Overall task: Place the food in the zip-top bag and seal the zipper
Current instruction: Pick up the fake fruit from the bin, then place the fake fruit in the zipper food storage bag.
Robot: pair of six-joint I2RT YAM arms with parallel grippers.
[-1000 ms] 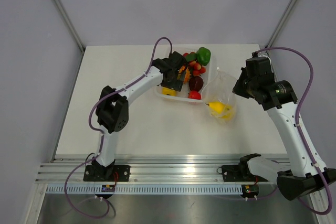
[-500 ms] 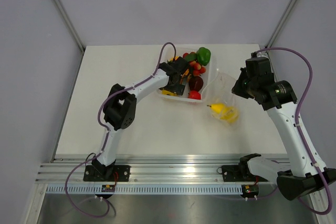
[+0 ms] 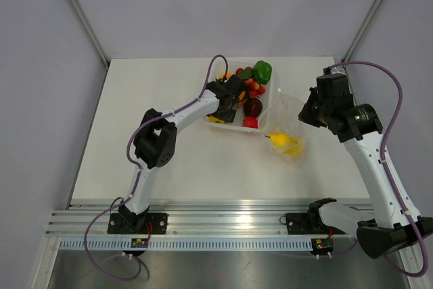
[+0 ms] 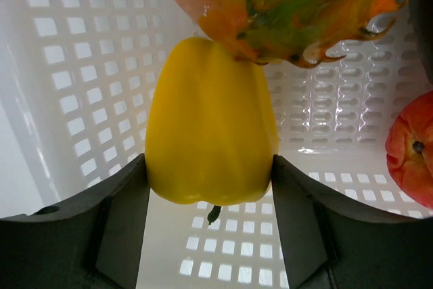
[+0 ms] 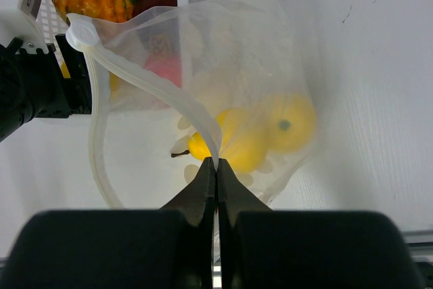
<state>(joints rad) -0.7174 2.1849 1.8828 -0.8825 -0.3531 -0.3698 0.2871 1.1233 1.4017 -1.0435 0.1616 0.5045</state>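
Note:
My left gripper (image 4: pixel 208 164) is down in the white tray (image 4: pixel 67 65), shut on a yellow pepper (image 4: pixel 210 126) with a finger touching each side. An orange and green fruit (image 4: pixel 284 5) lies against the pepper's far end, and a red fruit (image 4: pixel 413 147) lies to the right. My right gripper (image 5: pixel 216 162) is shut on the zipper (image 5: pixel 149 82) of the zip-top bag (image 5: pixel 243 52) and holds its mouth open towards the tray. Yellow fruits (image 5: pixel 284 123) lie inside the bag. In the top view the bag (image 3: pixel 287 116) sits right of the tray (image 3: pixel 233 128).
More food fills the tray's far end: a green pepper (image 3: pixel 262 70), a dark purple fruit (image 3: pixel 253 107) and small red pieces (image 3: pixel 251 122). The left arm's black gripper body (image 5: pixel 34 93) shows left of the bag's mouth. Walls stand behind the table and on both sides of it.
My left arm has settled the gripper lower in the tray at the yellow pepper. The bag dipped and rose again in the right gripper.

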